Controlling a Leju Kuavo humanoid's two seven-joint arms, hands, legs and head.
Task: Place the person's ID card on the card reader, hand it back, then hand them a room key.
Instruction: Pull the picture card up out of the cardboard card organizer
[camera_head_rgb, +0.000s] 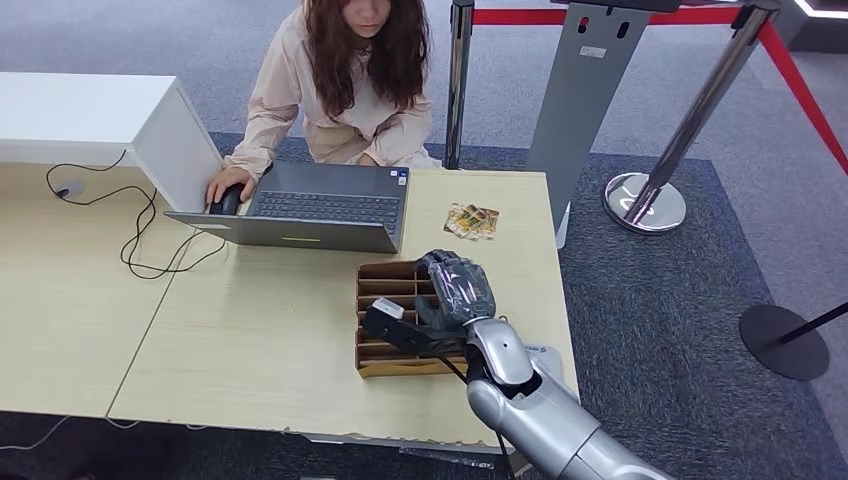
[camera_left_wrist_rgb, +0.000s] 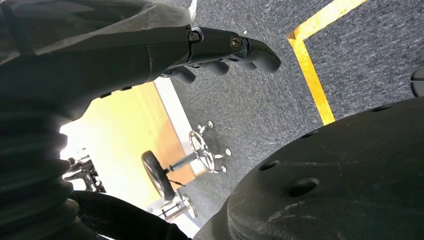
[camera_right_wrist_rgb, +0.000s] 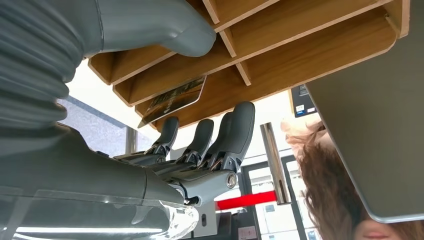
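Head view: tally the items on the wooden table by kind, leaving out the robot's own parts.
Laptop: 1
Mouse: 1
Card pile: 1
Slotted tray: 1
Cable: 1
White flat device: 1
Total: 6
The right hand hovers over the tray.

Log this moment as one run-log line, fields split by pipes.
stage: reaching for room key | right hand: open, over wooden slotted tray | card: in tray slot by fingertips | left hand: hanging, empty | person: at laptop

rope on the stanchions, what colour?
Red rope, clearest in the head view.
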